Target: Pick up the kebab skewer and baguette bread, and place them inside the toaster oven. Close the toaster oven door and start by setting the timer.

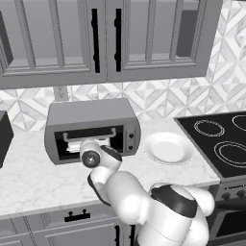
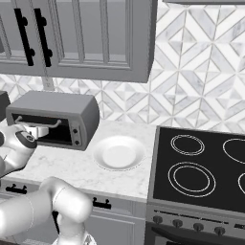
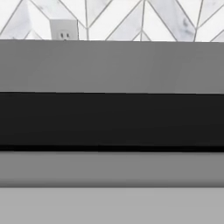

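Arm bent low — hand at toaster oven front.

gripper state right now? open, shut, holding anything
Gripper: open, judging by how wide the jaws stand; nothing seen held. It is up close at the front of the toaster oven.

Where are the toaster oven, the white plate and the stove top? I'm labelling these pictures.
toaster oven (image 1: 86,113): left base view, on its grey top panel.
white plate (image 2: 118,152): right base view, on the plate's shallow centre.
stove top (image 2: 201,167): right base view, on the black surface between the burner rings.
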Controlling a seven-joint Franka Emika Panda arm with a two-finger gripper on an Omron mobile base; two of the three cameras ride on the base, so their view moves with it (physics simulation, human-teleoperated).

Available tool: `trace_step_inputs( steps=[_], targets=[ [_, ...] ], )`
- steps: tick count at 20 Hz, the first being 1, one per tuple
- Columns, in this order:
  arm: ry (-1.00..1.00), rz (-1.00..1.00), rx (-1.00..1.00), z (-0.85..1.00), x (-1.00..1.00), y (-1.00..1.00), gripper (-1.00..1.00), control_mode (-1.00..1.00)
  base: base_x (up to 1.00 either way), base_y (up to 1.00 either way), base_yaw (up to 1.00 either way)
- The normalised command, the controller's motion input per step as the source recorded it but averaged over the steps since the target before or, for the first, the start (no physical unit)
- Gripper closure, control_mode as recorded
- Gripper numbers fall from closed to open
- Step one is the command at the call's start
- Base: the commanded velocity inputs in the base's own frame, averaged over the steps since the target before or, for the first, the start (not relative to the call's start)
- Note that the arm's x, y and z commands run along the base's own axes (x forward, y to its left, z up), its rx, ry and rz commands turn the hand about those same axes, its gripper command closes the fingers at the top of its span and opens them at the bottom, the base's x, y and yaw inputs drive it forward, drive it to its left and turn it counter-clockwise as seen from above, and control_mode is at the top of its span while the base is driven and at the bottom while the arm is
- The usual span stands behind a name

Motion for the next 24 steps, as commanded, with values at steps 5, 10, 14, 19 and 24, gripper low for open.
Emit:
trace_step_inputs(
  steps=[5, 10, 14, 19, 24],
  targets=[
    [0.0, 0.0, 0.0, -0.27, 0.0, -0.09, -1.0, -1.0, 0.0, 0.0, 0.0],
    [0.0, 0.0, 0.0, -0.21, 0.01, -0.21, -1.0, -1.0, 0.0, 0.0, 0.0],
    [0.0, 0.0, 0.0, 0.0, -0.03, -0.53, -1.0, -1.0, 0.0, 0.0, 0.0],
    [0.0, 0.0, 0.0, 0.0, 0.0, -0.7, -1.0, -1.0, 0.0, 0.0, 0.0],
    [0.0, 0.0, 0.0, 0.0, 0.0, -0.62, -1.0, -1.0, 0.0, 0.0, 0.0]
  ],
)
